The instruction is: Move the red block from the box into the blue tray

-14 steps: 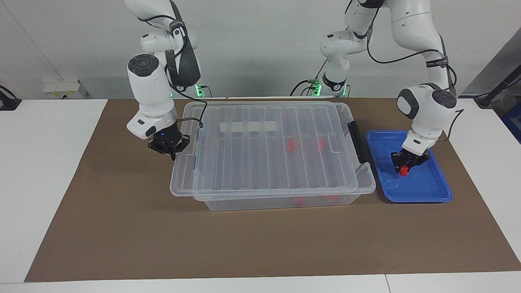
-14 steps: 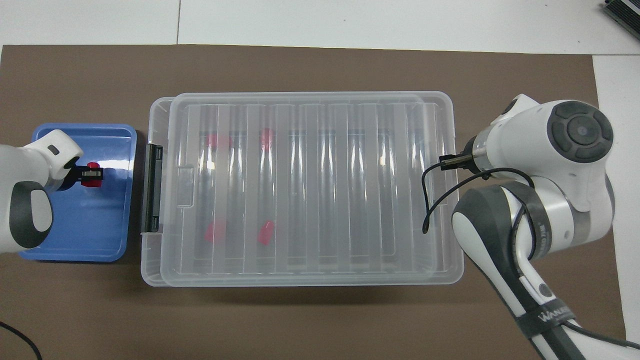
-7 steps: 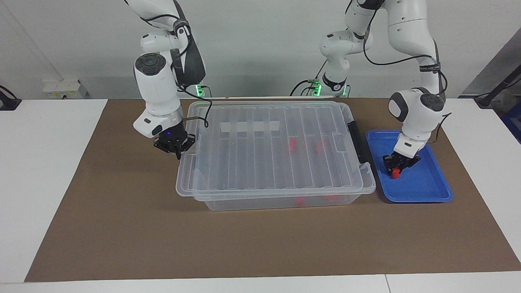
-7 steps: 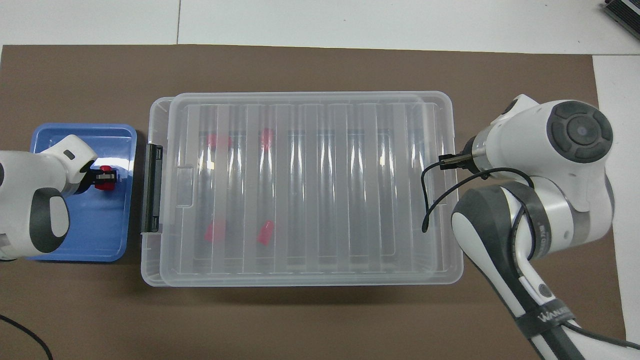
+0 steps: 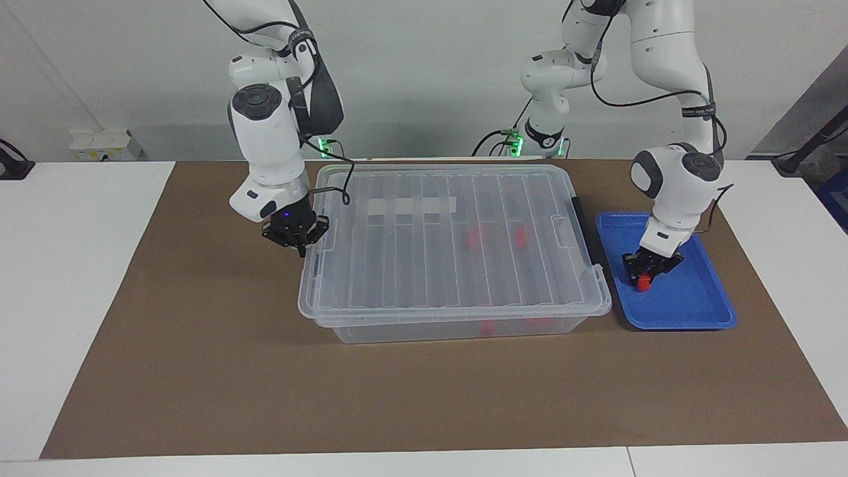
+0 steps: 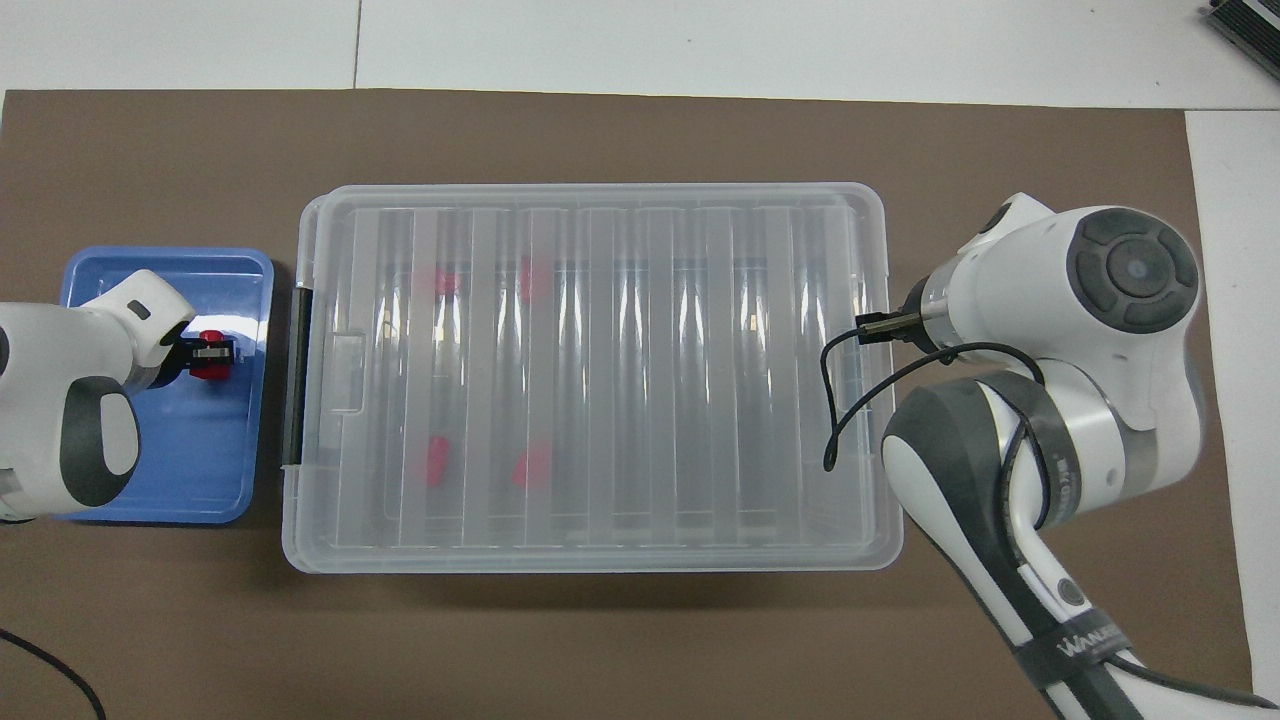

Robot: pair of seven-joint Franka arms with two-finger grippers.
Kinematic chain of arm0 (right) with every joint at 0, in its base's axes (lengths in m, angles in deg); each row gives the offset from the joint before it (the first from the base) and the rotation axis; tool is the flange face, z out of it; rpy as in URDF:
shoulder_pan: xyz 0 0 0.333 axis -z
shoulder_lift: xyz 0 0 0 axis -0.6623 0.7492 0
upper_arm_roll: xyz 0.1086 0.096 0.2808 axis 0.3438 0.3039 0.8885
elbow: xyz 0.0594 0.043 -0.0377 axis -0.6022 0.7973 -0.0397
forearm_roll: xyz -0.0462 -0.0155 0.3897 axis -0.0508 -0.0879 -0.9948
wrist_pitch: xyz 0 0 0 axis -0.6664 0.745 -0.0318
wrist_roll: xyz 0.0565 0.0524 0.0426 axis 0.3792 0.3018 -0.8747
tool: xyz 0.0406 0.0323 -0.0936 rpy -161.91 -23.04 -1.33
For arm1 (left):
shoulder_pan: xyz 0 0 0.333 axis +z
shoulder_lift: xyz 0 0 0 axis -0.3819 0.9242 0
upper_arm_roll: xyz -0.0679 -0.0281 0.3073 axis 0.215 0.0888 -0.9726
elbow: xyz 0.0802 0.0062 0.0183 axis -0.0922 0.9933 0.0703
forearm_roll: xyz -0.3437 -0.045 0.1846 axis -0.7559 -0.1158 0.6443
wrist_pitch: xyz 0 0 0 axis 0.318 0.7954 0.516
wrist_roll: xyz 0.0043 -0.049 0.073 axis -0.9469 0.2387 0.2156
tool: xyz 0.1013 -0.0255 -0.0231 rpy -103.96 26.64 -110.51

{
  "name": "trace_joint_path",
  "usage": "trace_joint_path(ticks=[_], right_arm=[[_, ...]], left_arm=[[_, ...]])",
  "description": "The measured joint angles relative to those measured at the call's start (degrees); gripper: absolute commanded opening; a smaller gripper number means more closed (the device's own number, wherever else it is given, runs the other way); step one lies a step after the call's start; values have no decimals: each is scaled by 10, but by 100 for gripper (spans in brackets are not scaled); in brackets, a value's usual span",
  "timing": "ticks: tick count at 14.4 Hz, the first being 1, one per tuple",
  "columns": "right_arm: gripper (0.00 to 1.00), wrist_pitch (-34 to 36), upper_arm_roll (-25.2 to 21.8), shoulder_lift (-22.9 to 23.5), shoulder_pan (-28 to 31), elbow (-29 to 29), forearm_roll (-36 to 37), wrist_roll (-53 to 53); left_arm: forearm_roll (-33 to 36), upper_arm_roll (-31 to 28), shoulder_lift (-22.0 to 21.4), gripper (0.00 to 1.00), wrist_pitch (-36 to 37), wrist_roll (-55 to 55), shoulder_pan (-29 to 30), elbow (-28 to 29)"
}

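The box (image 5: 411, 329) is a large clear bin in the middle of the mat, with its ribbed clear lid (image 5: 430, 265) lying over it. Several red blocks (image 5: 474, 238) show through the lid (image 6: 650, 380). My right gripper (image 5: 299, 246) is at the lid's edge at the right arm's end and is shut on it; in the overhead view it shows beside the wrist. The blue tray (image 5: 689, 305) lies beside the box at the left arm's end. My left gripper (image 5: 644, 278) is low in the tray (image 6: 190, 470), shut on a red block (image 5: 642, 285) that also shows in the overhead view (image 6: 209, 357).
A black clip handle (image 5: 586, 235) is on the box's end next to the blue tray. A brown mat (image 5: 199, 371) covers the table under everything. A black cable (image 6: 850, 400) loops from the right wrist over the lid's edge.
My right gripper has slid the lid toward the left arm's end until it lines up over the box. My left gripper shifted the red block a little toward the box, then stayed still.
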Motion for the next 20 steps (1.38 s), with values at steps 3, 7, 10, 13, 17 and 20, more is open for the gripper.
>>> trace_joint_path(ticks=[3,7,10,13,17,20], right_arm=[[0,0,0,0,0,0,0,0],[0,0,-1,0,1,0,0,0],[95,9,-7,-1,6,-4,0,0],[100,35,-11,-16,17,-13,0,0],[100,99,-16,-43,48,-42,0,0],[100,183,-31,-50,76,-89,0,0]], left_arm=[[0,0,2,100,-1,-1,0,0],[0,-1,3,100,-2,-1,0,0],[0,-1,3,100,-2,-1,0,-1],[0,0,0,100,27,-1,-1,-18],[0,4,-38,100,124,-1,-2,-59],[0,7,-86,100,235,-1,-4,-105]])
